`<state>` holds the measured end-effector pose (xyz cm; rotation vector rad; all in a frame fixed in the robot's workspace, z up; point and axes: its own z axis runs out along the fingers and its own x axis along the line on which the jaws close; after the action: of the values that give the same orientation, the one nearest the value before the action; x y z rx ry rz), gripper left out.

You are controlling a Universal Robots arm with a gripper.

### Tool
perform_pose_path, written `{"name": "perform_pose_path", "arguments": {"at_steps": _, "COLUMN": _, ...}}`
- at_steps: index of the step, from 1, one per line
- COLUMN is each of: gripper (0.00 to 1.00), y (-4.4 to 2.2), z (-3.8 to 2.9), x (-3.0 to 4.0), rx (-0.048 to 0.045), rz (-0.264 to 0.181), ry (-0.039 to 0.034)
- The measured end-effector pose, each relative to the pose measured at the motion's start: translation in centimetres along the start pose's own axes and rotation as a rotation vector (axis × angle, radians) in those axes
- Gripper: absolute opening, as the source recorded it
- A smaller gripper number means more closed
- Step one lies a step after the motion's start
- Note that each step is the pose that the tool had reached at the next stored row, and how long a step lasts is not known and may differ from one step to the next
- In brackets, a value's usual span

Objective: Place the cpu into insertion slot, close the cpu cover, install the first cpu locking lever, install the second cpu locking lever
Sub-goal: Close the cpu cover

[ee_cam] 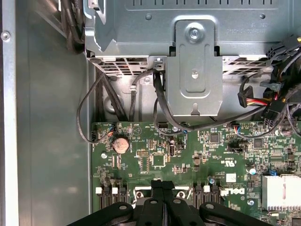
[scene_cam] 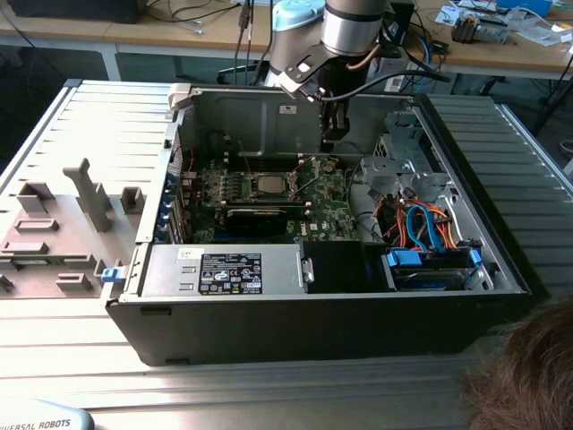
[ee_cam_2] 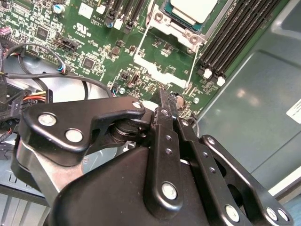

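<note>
Hovering over the motherboard point(ee_cam: 188, 155) — gripper point(ee_cam: 162, 183) clenched, empty (cpu point(ee_cam_2: 194, 8) already seated)

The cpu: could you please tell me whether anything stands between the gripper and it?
The open cpu cover does. The cpu sits in place on the motherboard, and the gripper, shut, hangs above the board beside it. In the second wrist view, the open metal cover lies between them.
</note>
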<state>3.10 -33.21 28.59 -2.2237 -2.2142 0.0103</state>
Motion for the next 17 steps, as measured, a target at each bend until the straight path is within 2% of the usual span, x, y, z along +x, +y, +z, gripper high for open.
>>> {"name": "perform_pose_path", "arguments": {"at_steps": 17, "gripper": 0.11, "y": 0.86, "z": -0.01, "x": 0.00, "rx": 0.0000, "rz": 0.000, "ry": 0.0000}}
